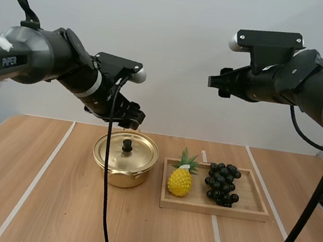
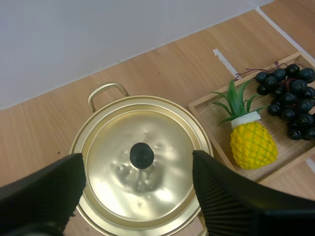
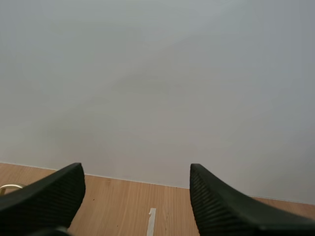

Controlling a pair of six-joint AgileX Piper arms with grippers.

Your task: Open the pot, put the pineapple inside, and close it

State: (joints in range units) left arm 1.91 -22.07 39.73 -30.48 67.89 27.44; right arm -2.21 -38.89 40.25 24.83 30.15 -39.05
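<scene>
Yellow pineapple (image 1: 180,180) sits on the wooden tray (image 1: 251,210) beside the grapes (image 1: 222,182), on the side nearer the golden pot (image 1: 121,178). The pot's lid (image 1: 141,153) is on (black knob (image 1: 127,146) at centre). Left tool (image 1: 130,116) hovers over the lid, fingers spread; right tool (image 1: 216,82), also spread, hangs high above the surface (image 1: 46,201).

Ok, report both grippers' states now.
Left gripper: open, empty, above the pot lid.
Right gripper: open, empty, raised in the air above the table.
</scene>
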